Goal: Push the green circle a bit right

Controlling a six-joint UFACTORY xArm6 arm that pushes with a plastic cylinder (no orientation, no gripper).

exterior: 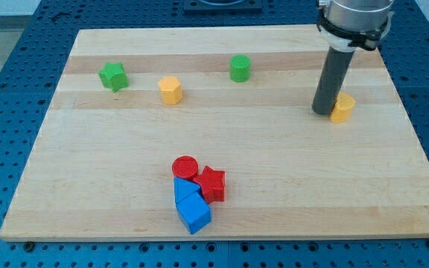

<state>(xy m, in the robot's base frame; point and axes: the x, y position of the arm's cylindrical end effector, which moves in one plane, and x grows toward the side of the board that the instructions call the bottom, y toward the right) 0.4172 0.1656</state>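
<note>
The green circle [240, 68] stands upright near the view's top, a little right of centre on the wooden board [125, 186]. My tip [322, 111] is far to the circle's right and slightly lower, touching the left side of a yellow block [342, 108]. The rod rises from the tip toward the view's top right corner. Nothing lies between the tip and the green circle.
A green star [113, 76] and a yellow hexagon [170, 90] sit at the upper left. Near the bottom centre a red circle [185, 167], a red star [211, 182] and two blue blocks [191, 205] cluster together.
</note>
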